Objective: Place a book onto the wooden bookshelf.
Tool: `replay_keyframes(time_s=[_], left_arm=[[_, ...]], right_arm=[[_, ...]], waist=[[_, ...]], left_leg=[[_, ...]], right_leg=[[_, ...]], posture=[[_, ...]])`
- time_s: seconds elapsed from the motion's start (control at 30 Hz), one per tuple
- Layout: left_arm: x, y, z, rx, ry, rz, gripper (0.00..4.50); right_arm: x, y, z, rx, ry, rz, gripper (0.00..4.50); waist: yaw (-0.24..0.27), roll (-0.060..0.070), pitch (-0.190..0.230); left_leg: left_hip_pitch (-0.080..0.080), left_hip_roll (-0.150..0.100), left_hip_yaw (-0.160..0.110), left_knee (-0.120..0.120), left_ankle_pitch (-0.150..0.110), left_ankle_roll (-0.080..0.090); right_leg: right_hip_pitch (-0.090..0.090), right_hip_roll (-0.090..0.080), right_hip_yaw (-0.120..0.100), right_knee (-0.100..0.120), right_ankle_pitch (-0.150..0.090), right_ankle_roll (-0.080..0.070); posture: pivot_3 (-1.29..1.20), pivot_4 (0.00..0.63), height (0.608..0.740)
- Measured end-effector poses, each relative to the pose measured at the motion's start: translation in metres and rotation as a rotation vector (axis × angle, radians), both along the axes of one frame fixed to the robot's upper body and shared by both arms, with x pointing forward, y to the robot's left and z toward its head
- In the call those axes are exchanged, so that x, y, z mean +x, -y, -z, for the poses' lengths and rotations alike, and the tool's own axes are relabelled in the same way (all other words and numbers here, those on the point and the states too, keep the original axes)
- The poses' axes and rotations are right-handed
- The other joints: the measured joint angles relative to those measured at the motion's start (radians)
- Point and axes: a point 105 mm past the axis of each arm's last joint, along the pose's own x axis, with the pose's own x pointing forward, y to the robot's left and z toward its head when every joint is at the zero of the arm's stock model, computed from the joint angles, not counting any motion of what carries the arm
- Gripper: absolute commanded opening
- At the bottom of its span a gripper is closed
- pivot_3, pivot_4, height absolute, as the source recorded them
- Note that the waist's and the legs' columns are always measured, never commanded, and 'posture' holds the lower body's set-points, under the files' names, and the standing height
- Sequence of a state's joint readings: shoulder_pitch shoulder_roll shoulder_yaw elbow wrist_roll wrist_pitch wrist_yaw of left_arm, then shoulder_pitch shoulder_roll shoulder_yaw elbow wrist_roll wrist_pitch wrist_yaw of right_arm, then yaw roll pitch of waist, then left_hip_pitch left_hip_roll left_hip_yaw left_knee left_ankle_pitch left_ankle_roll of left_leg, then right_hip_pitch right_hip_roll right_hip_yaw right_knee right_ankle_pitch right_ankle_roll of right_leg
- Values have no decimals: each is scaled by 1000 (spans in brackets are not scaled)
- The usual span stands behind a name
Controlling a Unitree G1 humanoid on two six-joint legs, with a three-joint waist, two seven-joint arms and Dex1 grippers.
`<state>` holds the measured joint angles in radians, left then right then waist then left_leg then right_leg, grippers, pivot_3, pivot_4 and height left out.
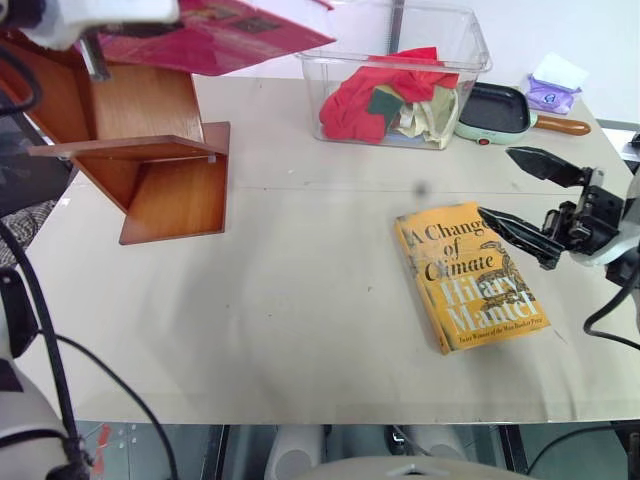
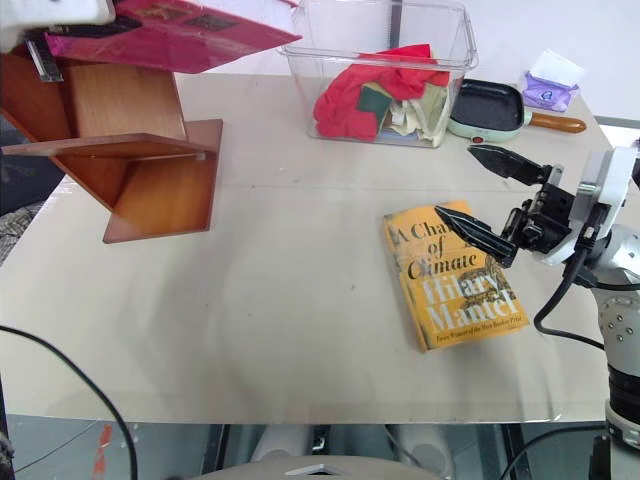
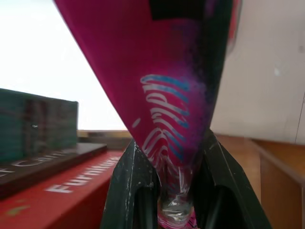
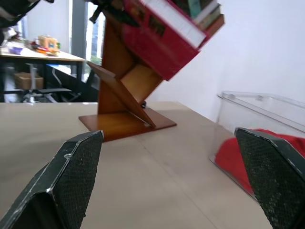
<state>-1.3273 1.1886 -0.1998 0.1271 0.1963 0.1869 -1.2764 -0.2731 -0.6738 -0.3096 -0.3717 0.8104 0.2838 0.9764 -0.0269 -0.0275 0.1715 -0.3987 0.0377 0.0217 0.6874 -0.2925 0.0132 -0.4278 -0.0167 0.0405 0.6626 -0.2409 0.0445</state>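
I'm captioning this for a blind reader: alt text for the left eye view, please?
A magenta-pink book is held up above the wooden bookshelf at the table's far left. The open right claw hovers beside a yellow-orange book lying flat.

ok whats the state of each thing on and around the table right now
left hand: shut on the pink book
pink book: held in the air above the wooden bookshelf, not yet set down
wooden bookshelf: upright at the table's far left corner
right hand: open, holding nothing, above the yellow book
yellow book: lying flat, closed, cover up
clear bin: no lid, cloths inside
small pan: sitting flat beside the bin
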Motion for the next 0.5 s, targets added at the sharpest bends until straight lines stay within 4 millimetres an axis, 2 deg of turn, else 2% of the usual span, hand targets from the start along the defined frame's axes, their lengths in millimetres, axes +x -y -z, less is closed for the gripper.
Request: replay_keyframes(time_s=[0.03, 0.23, 0.37, 0.4, 0.47, 0.5], left_arm=[[-1, -2, 0, 4, -5, -5, 379], [-26, -74, 24, 114, -171, -339, 379], [-33, -82, 38, 133, -207, -379, 379], [-32, -83, 42, 136, -213, -381, 379], [-26, -84, 63, 127, -233, -391, 379], [-24, -83, 66, 122, -218, -393, 379]], right_arm=[[0, 0, 0, 1, 3, -2, 4500], [6, -6, -1, 3, 1, -46, 4500], [6, -18, -5, 8, 23, -95, 4500], [6, -18, -5, 9, 23, -95, 4500], [7, -18, -5, 9, 21, -91, 4500], [7, -18, -5, 10, 21, -87, 4500]], waist=[[1, 0, 0], [-14, 1, 1], [-12, 1, 1], [-13, 0, 0], [-16, 1, 0], [-16, 1, 0]], left_leg=[[0, 0, 0, 0, 0, 0], [-1, 1, 1, -3, 0, 0], [1, 1, 0, -2, 0, 0], [1, 1, 0, -2, 0, 0], [3, 1, 0, -1, 0, 0], [3, 1, 0, 0, 0, 0]], right_leg=[[0, 0, 0, 0, 0, 0], [-5, 1, 2, 1, 0, 0], [-4, 1, 3, 2, 0, 0], [-4, 1, 3, 3, 0, 0], [-4, 1, 5, 5, 0, 0], [-4, 1, 4, 7, 0, 0]], posture=[[0, 150, 714], [0, 150, 714], [0, 150, 714], [0, 150, 714], [0, 150, 714], [0, 150, 714]])
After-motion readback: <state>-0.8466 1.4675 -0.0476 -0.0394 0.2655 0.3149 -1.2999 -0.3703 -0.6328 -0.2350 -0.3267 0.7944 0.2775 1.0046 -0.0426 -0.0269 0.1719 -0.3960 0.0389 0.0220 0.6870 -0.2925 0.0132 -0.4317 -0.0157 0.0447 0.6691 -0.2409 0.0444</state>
